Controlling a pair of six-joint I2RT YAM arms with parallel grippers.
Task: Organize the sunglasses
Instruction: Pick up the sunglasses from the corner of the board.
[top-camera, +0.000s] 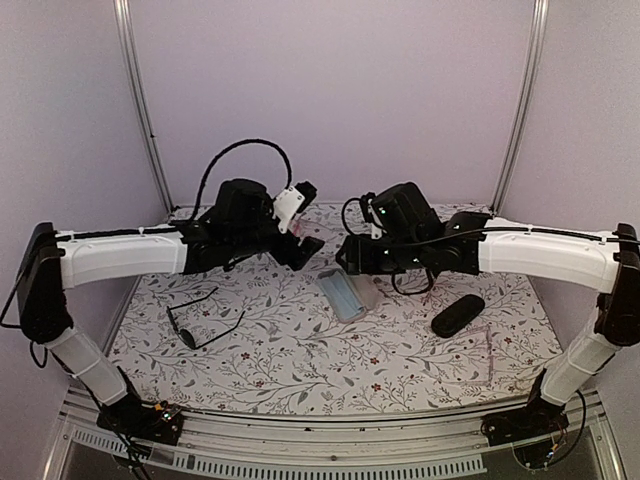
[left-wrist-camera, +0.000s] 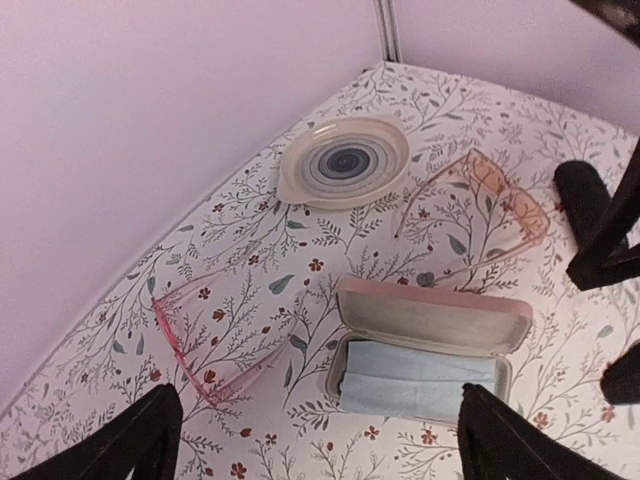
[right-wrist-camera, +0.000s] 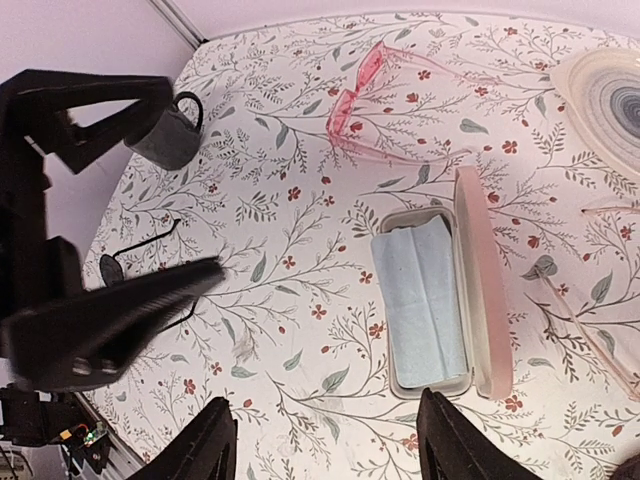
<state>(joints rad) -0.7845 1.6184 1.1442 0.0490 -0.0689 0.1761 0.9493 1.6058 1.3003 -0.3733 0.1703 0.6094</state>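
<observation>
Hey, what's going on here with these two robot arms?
Nothing is being held yet. The left gripper and right gripper are both open, hovering above the open case, which has a blue cloth inside. The sunglasses lie untouched on the table on the left side, so the organizing has not visibly begun. A closed black case sits on the right.
</observation>
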